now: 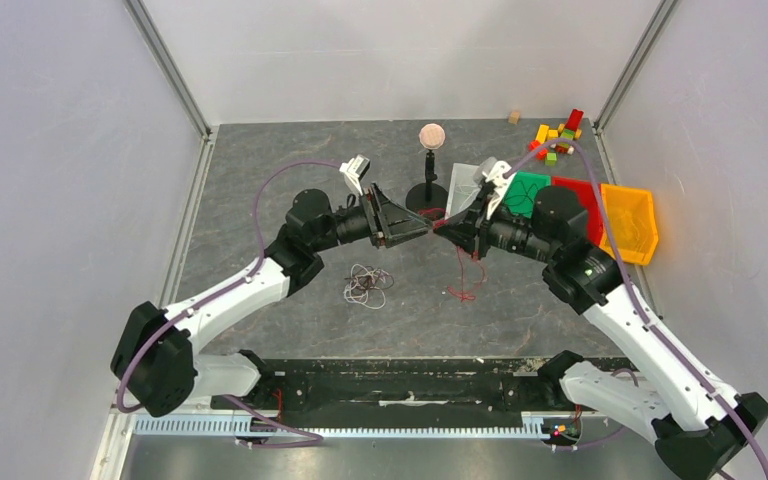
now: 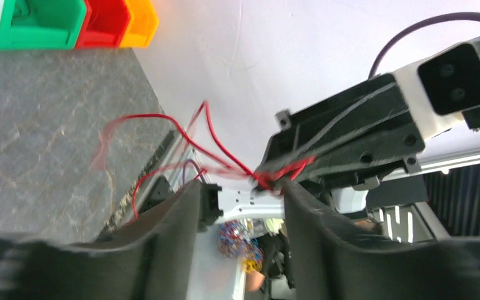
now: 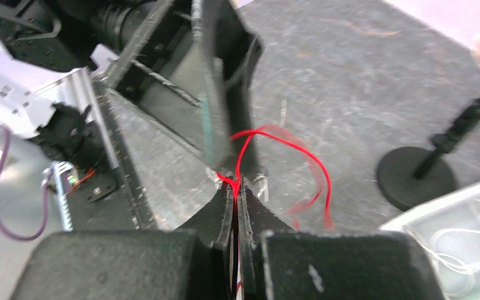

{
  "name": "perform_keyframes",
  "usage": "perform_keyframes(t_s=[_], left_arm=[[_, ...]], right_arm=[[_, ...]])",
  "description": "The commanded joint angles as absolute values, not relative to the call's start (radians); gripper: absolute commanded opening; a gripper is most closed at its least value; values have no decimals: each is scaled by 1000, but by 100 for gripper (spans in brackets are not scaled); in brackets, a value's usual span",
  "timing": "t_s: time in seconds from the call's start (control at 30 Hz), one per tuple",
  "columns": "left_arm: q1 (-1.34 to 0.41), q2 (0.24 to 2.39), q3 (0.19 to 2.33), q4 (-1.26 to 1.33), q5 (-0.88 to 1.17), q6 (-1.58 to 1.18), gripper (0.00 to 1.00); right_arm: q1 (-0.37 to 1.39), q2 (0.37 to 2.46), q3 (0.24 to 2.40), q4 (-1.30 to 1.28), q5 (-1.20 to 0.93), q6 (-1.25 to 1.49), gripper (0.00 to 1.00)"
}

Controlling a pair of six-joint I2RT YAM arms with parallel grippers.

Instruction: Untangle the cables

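over the grey tabletop (image 1: 260, 190) the right gripper (image 3: 234, 194) clamps a red cable (image 3: 300, 150) mid-air, the left gripper (image 2: 244, 190) open-fingered beside it, pale cables (image 1: 368, 285) lying below; separating seems underway, so next the right should carry its cable to the red bin.

Table (image 1: 260, 180): grey, mottled like stone, walled in white on three sides.
Stand (image 1: 427, 193): black, round foot and thin pole, upright in the far half.
Ball (image 1: 431, 134): pale pink, on top of the pole.
White tray (image 1: 465, 180): just right of the stand's foot, partly hidden.
Green bin (image 1: 527, 190): beside the tray, toward the right wall.
Red bin (image 1: 586, 197): touching the green one, mostly covered.
Orange bin (image 1: 628, 222): last in the row, nearest the right wall.
Blocks (image 1: 558, 135): small heap in the far right corner; red, yellow, green, orange.
Tan cube (image 1: 513, 117): alone, left of the heap, by the far wall.
Rail (image 1: 360, 428): ridged metal strip along the near edge.
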State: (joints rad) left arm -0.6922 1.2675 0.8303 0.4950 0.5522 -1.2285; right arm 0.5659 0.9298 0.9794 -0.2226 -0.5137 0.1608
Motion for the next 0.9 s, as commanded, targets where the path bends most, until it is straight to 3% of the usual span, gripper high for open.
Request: perform_keyframes(t_s=[0.0,0.13,0.37,0.63,0.87], left_arm=[[-617,1237,827,389,709,-1174,66],[-573,1138,831,276,729,-1013,72],[-571,1035,776,182,716,-903,72],[-571,1054,764,229,701,-945,72],[-571,1063,732,311,708,-947,72]], right_arm=[[494,861,1054,-247,-369,89,0],[405,822,1032,-477,-299,80,0],[227,869,1075,-706,-129,70,0],[-226,1306,1330,-953,-353,-42,0],[-322,1458,1434,-702,-509,-94,0]])
